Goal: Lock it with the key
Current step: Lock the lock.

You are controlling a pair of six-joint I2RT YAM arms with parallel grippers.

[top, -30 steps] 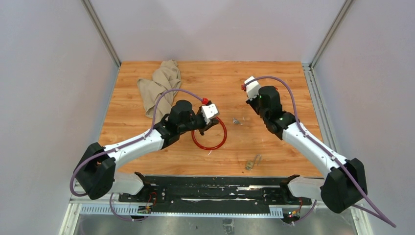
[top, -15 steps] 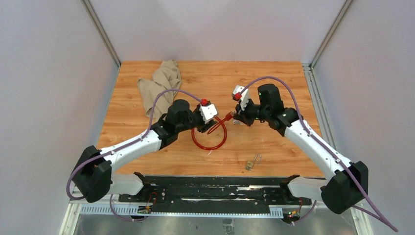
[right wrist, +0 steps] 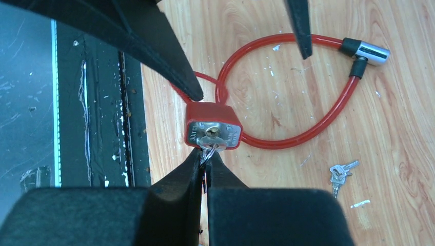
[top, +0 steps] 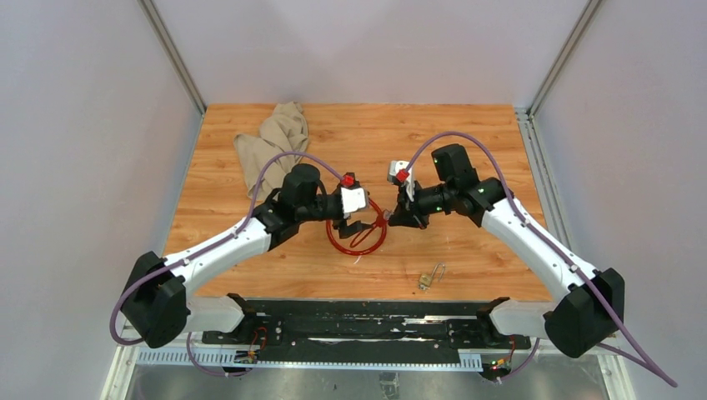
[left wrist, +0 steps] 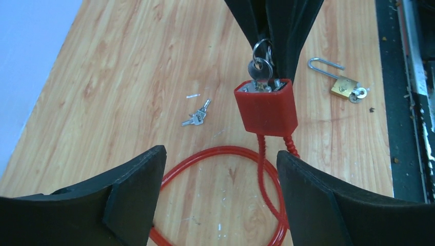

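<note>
Since left end effector (left wrist: pixel 220 159) opened, key (left wrist: pixel 260 69) pinched

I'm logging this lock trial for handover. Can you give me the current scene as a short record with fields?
left gripper: open, holding nothing, fingers either side of the red cable
right gripper: shut on the key
key: seated in the red lock body
cable ends: both run into the lock body
elsewhere: loose keys, brass padlock, beige cloth
</note>
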